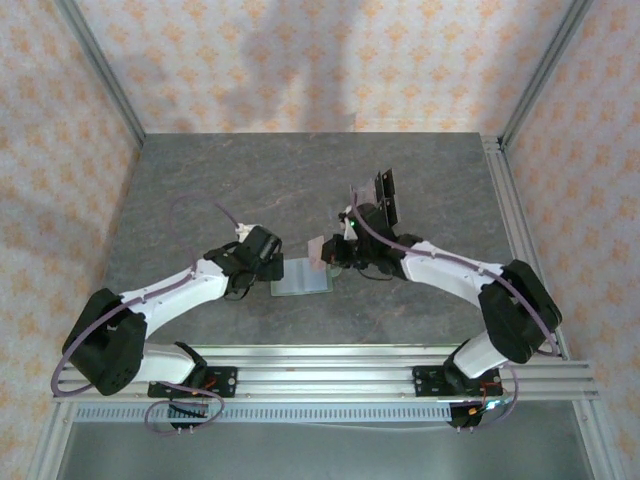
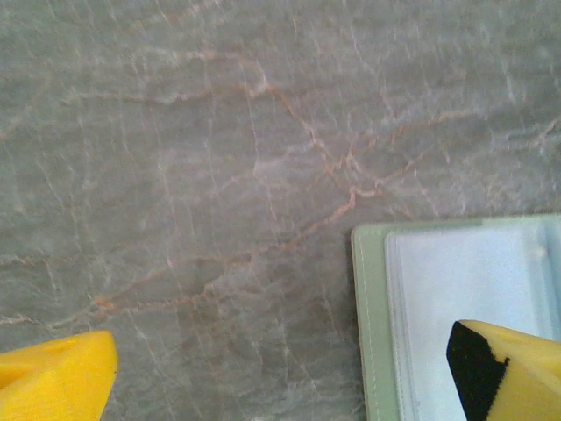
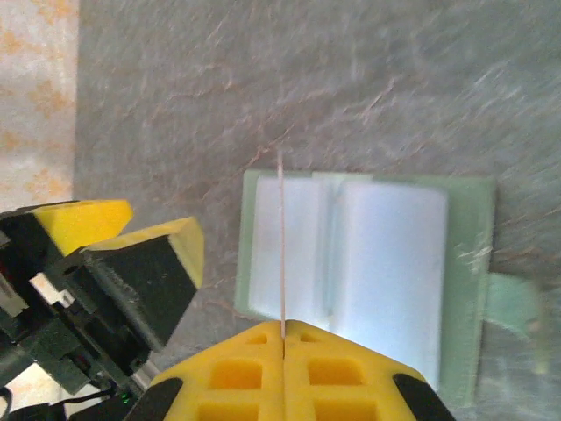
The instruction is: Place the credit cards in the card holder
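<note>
Right gripper clamped shut on one credit card. From the right wrist view I see that card edge-on, a thin pale line running straight out from between the yellow fingers. In the top view it reads as a small mauve sliver held tilted just above the card holder.

Card holder lies open and flat on the table, near the middle, between the two grippers. Sage-green rim, paler clear pockets inside, closing tab sticking out flat on one side. The held card's edge sits over one of the inner pockets; I cannot tell whether it touches the pocket or hangs just clear.

Left gripper spread wide, holding nothing. From its own wrist view, one yellow fingertip is over the holder's pale inside near a corner; the other is over bare table, well off the holder. The near finger hangs clear of it.

Table is grey veined stone. Patterned cream-and-orange walls on three sides, and an aluminium rail carries the arm bases.
</note>
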Available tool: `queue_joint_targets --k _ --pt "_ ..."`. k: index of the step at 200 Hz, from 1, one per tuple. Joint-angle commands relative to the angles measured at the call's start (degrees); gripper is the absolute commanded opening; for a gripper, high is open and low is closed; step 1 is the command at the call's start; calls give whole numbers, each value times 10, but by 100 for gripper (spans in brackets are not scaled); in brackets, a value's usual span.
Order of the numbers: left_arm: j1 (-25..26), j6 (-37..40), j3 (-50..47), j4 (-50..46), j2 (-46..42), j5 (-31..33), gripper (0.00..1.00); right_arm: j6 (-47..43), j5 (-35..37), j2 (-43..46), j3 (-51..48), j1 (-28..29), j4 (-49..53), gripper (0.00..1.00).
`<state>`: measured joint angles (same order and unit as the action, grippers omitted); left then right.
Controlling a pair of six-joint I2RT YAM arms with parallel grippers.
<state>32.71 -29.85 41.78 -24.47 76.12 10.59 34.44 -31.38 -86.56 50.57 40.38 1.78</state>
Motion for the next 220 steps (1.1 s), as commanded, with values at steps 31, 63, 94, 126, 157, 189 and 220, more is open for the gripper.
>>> queue_joint_targets --k 31,63,94,126,157,189,220 --pt "30 6 -5 24 19 -7 98 54 7 -17 -59 8 -159 0" --pt "45 5 11 25 51 14 98 51 10 -35 -74 8 -172 0" --pt "51 4 24 14 84 33 98 50 13 -52 -86 7 -181 0" --pt "52 -4 33 -33 106 73 98 50 15 -67 -97 4 -189 0" --pt "52 -33 20 -44 110 80 98 53 14 -75 -106 1 -198 0" --pt "53 -60 25 -64 122 89 97 54 11 -79 -108 0 -201 0" --pt "53 -85 19 -69 132 94 96 54 1 -77 -106 -1 -211 0"
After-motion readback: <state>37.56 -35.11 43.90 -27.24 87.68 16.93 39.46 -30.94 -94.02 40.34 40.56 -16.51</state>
